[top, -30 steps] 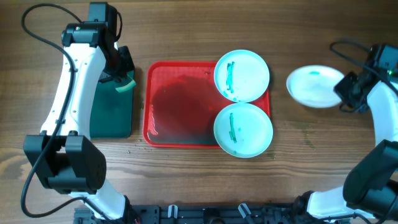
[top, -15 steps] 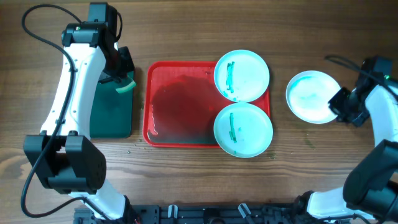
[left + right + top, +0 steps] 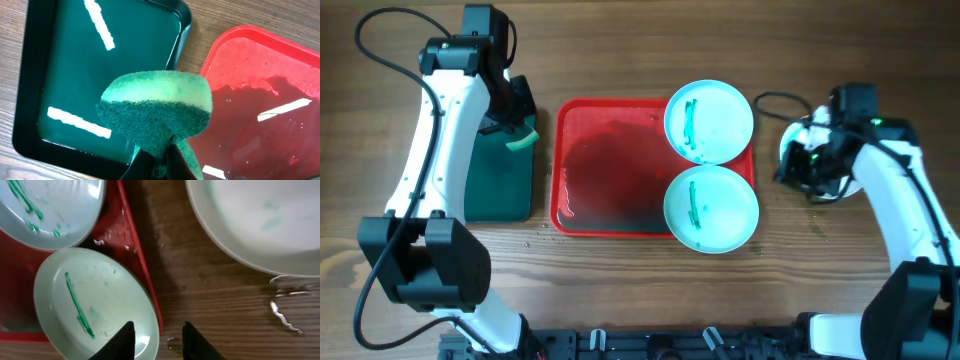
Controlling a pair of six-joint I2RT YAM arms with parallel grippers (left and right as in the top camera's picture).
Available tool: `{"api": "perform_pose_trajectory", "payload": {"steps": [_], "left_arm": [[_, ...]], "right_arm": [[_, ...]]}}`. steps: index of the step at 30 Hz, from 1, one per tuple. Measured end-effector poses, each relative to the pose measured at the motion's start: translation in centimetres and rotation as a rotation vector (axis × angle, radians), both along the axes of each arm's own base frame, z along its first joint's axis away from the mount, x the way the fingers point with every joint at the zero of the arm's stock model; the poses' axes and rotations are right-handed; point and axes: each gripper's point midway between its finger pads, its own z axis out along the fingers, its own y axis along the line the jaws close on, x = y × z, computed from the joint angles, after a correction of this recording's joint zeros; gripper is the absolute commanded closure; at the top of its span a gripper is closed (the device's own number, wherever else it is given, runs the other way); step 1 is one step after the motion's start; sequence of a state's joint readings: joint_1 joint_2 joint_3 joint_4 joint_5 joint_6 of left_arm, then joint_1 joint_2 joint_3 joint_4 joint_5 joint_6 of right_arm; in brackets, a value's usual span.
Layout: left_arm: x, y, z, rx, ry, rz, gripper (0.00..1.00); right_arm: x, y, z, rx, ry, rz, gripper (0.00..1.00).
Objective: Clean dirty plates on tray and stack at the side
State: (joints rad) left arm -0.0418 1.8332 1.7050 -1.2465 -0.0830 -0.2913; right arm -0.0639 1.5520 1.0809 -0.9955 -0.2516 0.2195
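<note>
the white plate (image 3: 260, 225) lies flat on the wooden worktop (image 3: 620, 290) just to the right of the red tray (image 3: 610, 165), with only faint teal traces on its glossy face, so it looks like the start of the side stack. the right claw (image 3: 159, 327) hangs over the strip of wood between that plate and the tray, its two dark fingers parted with nothing between them. two pale turquoise plates wait on the right end of the tray, the upper turquoise plate (image 3: 710, 120) and the lower turquoise plate (image 3: 712, 208), each a smooth shallow round with a bold teal-green streak, and each overhangs the tray's raised rim. the step in hand seems to be the fetching of the next dirty plate. that calls for the right claw to catch a thin slippery rim, likely on the nearer lower one, and hold it steady for wiping. the left claw (image 3: 517, 130) pinches a sponge (image 3: 157, 107) over the dark green tray (image 3: 75, 65). the sponge has soft pale foam above a coarse dark scouring layer. the red tray floor shines wet, and water beads glint on the wood by the white plate.
</note>
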Motion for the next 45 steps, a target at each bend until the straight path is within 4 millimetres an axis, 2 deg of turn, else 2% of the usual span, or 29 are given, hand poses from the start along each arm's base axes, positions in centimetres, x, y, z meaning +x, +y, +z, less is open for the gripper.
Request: {"api": "perform_pose_trajectory", "payload": {"steps": [7, 11, 16, 17, 20, 21, 29, 31, 34, 38, 40, 45], "left_arm": [[0.0, 0.0, 0.0, 0.0, 0.001, 0.0, 0.96], [0.0, 0.0, 0.0, 0.0, 0.002, 0.0, 0.96], [-0.1, 0.0, 0.0, 0.0, 0.004, 0.0, 0.96], [-0.1, 0.0, 0.0, 0.0, 0.005, 0.0, 0.96], [-0.1, 0.0, 0.0, 0.0, 0.005, 0.0, 0.96], [-0.1, 0.0, 0.0, 0.0, 0.005, 0.0, 0.96], [-0.2, 0.0, 0.0, 0.0, 0.008, 0.0, 0.96], [-0.2, 0.0, 0.0, 0.0, 0.008, 0.0, 0.96], [-0.2, 0.0, -0.1, 0.0, 0.009, 0.0, 0.96], [-0.2, 0.0, -0.1, 0.0, 0.01, 0.0, 0.96], [-0.3, 0.0, -0.1, 0.0, 0.011, 0.0, 0.96], [-0.2, -0.2, -0.1, -0.014, 0.007, -0.003, 0.96]], "right_arm": [[-2.7, 3.0, -3.9, 0.001, 0.05, 0.08, 0.67], [-3.1, 3.2, -5.0, -0.011, 0.043, 0.096, 0.67], [-2.4, 3.2, -5.6, -0.016, 0.006, 0.089, 0.68], [-2.4, 3.2, -5.7, -0.017, 0.002, 0.089, 0.7], [-3.1, 3.1, -6.4, -0.017, 0.017, 0.086, 0.93], [-3.3, 3.1, -6.6, -0.019, 0.023, 0.087, 0.96], [-3.4, 3.1, -6.5, -0.017, 0.025, 0.087, 0.96], [-4.2, 3.1, -6.3, -0.017, 0.066, 0.089, 0.96], [-4.7, 3.0, -4.6, -0.022, 0.124, 0.093, 0.96], [-2.4, 4.4, -1.5, -0.007, 0.062, 0.118, 0.96], [-0.9, 6.0, -0.5, 0.009, 0.002, 0.116, 0.96], [2.2, 12.7, 0.9, 0.078, -0.164, 0.11, 0.96]]}}
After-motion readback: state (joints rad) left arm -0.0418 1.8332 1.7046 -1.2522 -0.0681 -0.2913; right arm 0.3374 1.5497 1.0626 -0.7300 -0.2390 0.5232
